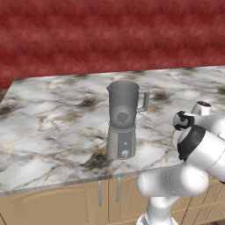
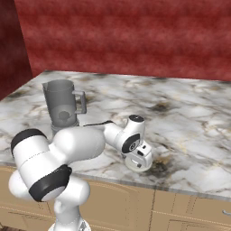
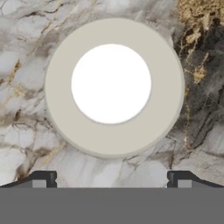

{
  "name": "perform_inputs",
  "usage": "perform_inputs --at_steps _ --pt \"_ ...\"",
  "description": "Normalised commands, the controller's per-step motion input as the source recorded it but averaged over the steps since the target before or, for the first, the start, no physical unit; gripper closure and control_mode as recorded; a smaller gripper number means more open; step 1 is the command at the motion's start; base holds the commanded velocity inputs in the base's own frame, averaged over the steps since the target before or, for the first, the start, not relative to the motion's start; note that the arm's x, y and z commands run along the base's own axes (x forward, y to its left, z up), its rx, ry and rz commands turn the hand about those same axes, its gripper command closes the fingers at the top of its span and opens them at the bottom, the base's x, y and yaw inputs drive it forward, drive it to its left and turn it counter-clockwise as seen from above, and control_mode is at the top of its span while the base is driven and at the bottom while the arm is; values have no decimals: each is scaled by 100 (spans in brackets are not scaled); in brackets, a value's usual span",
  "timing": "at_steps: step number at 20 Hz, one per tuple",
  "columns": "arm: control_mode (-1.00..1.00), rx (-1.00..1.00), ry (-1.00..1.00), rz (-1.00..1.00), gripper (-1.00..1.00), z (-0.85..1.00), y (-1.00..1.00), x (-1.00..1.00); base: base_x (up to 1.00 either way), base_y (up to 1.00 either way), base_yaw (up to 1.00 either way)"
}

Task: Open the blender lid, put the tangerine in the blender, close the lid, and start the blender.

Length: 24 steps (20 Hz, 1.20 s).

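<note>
Hand view, as we record it: blender lid flat on the marble tabletop, directly beneath our tool, jaws spread wide, empty.

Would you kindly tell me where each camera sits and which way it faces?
Left base view: behind the arm's left, looking forward and down at the blender on the marble counter; arm lower right.
Right base view: behind its right, same blender and counter; arm lower left, gripper low over the counter.
Hand view: straight down onto the blender lid lying on the counter, open finger tips at bottom.
</note>
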Motion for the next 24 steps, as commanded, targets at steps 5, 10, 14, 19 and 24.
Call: perform_inputs --at_steps 5,10,14,19,24 --pt "-100 0 -1 1 -100 0 -7 7 0 0 0" --pt "-100 0 0 1 -100 -3 -13 8 0 0 0" --pt "-100 0 0 0 -100 -3 0 17 0 0 0" --pt "-100 0 0 0 -100 -6 0 16 0 0 0" --pt "-100 0 0 0 -100 -7 0 13 0 0 0"
